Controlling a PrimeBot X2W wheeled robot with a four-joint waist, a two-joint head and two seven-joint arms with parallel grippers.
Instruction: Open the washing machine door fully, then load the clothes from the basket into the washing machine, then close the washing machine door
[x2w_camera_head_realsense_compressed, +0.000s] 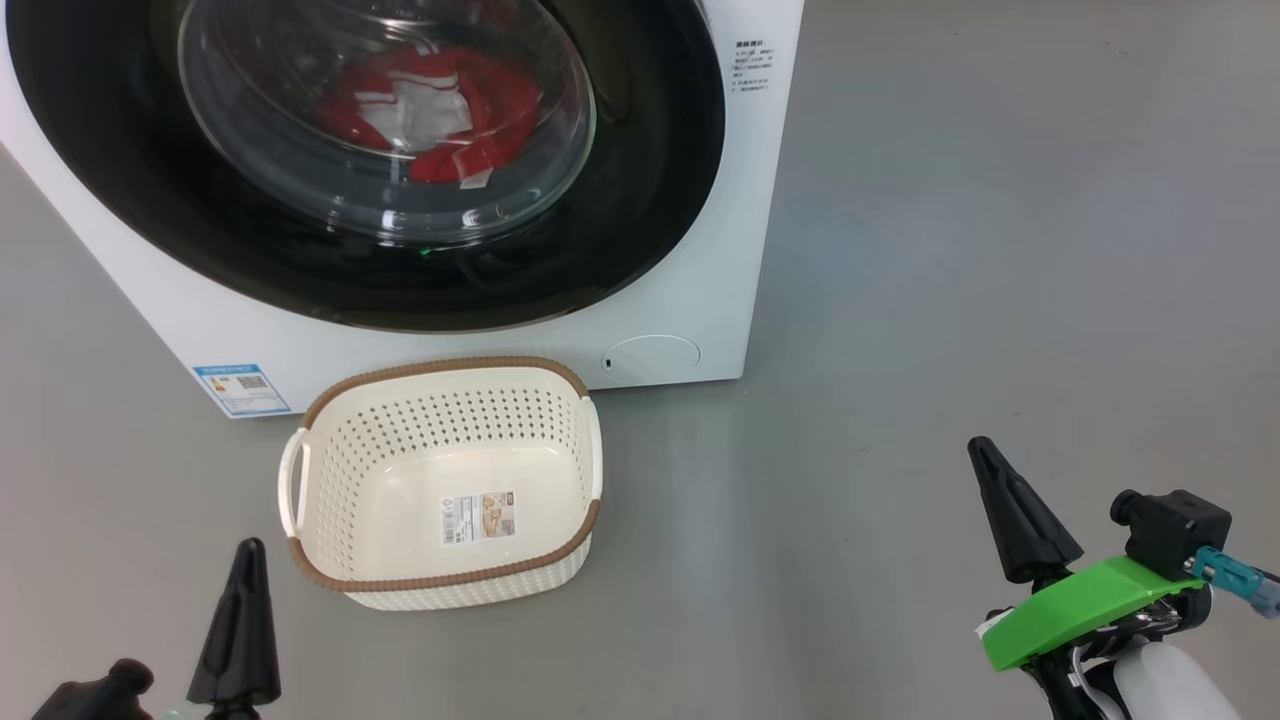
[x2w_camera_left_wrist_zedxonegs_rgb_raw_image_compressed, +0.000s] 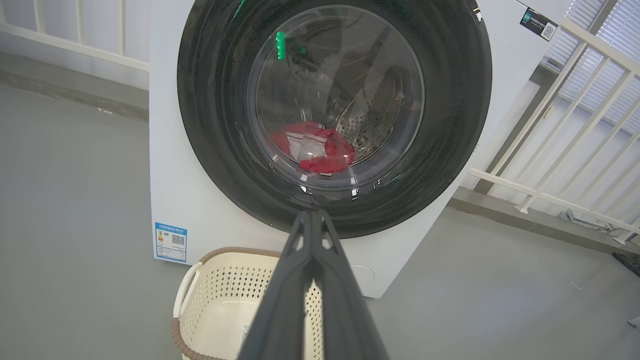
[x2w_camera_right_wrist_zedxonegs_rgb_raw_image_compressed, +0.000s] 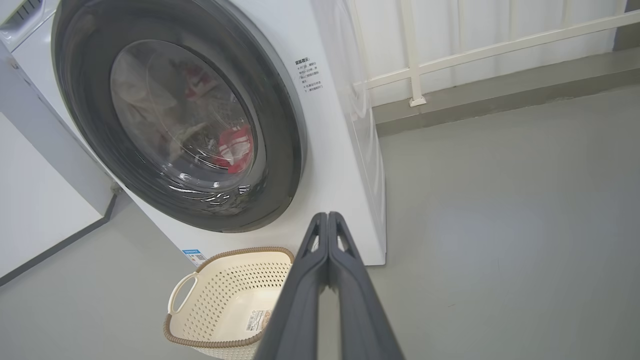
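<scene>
Washer (x2w_camera_head_realsense_compressed: 748, 200), door (x2w_camera_head_realsense_compressed: 650, 180) shut over red clothes (x2w_camera_head_realsense_compressed: 430, 110): blue QR label (x2w_camera_head_realsense_compressed: 241, 389), small illegible print (x2w_camera_head_realsense_compressed: 750, 65); basket (x2w_camera_head_realsense_compressed: 450, 366), unreadable bottom sticker (x2w_camera_head_realsense_compressed: 479, 516); left gripper (x2w_camera_head_realsense_compressed: 247, 555), right gripper (x2w_camera_head_realsense_compressed: 988, 458) clenched, empty.

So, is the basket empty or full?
Empty. The basket shows its bare bottom and label; the clothes lie inside the washing machine, behind the door glass.

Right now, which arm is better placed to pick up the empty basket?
Left, probably: the left fingers, shut, sit just beside the basket's near left corner, while the right fingers stand far off to its right.
</scene>
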